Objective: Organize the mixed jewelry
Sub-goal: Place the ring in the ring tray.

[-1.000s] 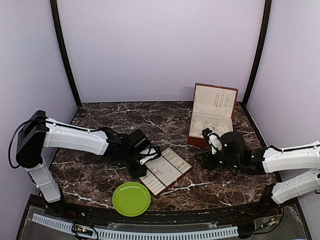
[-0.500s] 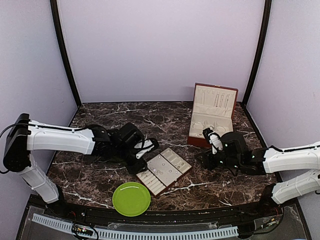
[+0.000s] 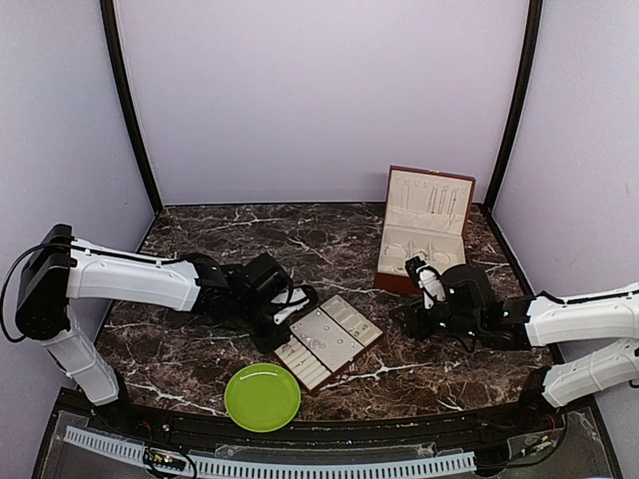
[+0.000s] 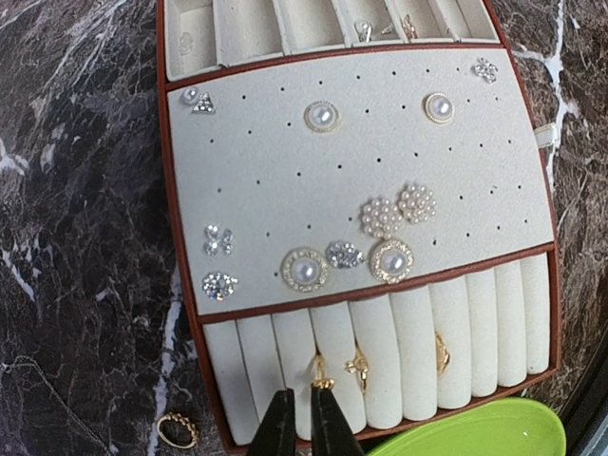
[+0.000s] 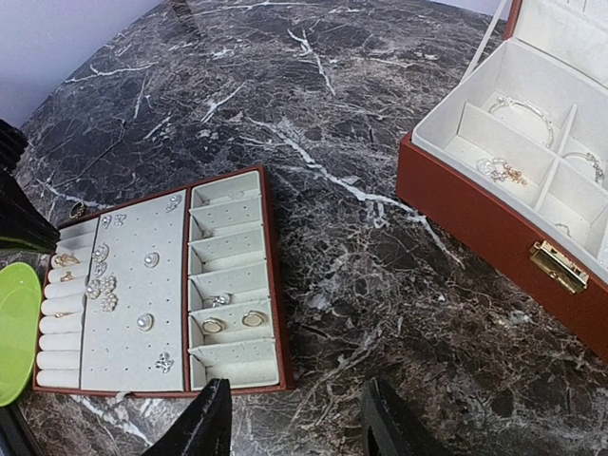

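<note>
**Desk** (image 3: 200,239): dark marble-patterned top, one arm reaching in from each side

**Tray** (image 4: 285,161): flat, cream-lined, with a reddish-brown rim. It lies askew in the middle of the desk, toward the near edge. It has three sections: small compartments, a perforated pad and a row of padded rolls

**Jewelry** (image 4: 389,258): mostly on the tray
- Pearl studs (image 4: 321,116) and sparkly ones are scattered over the pad, with a cluster near the rolls
- Three gold pieces sit tucked between the rolls
- Two gold hoops (image 5: 228,323) share one compartment
- A loose ring (image 4: 176,429) lies on the desk just beside the tray's roll-end corner
- Bracelets (image 5: 521,104) and a tangled chain (image 5: 502,171) lie in separate compartments of the box

**Box** (image 5: 475,218): reddish-brown with a gold clasp (image 5: 559,266). It is open with the lid standing upright, toward the far right corner of the desk and well apart from the tray

**Plate** (image 3: 262,399): green and round, at the near edge of the desk, just beside the tray's near corner

**Left gripper** (image 4: 301,399): over the roll end of the tray. Its fingers are drawn almost together, with only a thin slit between them. The tips are at one of the gold pieces in the rolls; whether they pinch it cannot be told

**Right gripper** (image 5: 297,385): low over the desk between tray and box, fingers partly open above bare marble
</note>
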Controlling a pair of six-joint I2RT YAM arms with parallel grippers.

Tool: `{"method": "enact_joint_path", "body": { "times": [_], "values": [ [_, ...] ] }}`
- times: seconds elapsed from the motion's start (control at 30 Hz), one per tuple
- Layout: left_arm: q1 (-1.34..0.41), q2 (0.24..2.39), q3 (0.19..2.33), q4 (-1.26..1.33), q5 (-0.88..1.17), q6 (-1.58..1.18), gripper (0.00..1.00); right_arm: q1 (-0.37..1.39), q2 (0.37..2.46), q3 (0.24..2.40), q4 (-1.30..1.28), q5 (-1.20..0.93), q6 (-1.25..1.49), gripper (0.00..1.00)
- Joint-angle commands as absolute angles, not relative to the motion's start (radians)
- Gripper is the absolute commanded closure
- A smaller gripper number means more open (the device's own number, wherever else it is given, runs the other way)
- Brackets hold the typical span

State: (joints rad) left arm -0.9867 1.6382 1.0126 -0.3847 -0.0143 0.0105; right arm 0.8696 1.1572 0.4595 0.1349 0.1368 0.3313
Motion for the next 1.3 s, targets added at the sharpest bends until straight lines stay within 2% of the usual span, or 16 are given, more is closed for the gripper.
{"method": "enact_joint_path", "body": {
  "times": [0.0,0.73,0.9,1.27],
  "values": [
    [-0.993,1.651,1.015,-0.421,-0.003,0.005,0.90,0.862,1.143,0.451,0.166,0.155,0.342,0.53],
    [-0.992,1.640,1.021,-0.408,-0.021,0.004,0.95,0.862,1.142,0.444,0.175,0.156,0.347,0.53],
    [-0.992,1.597,0.996,-0.369,0.058,0.005,0.90,0.862,1.142,0.445,0.176,0.155,0.349,0.53],
    [-0.992,1.644,1.008,-0.408,0.041,0.005,0.90,0.862,1.142,0.444,0.174,0.153,0.350,0.53]
  ]
}}
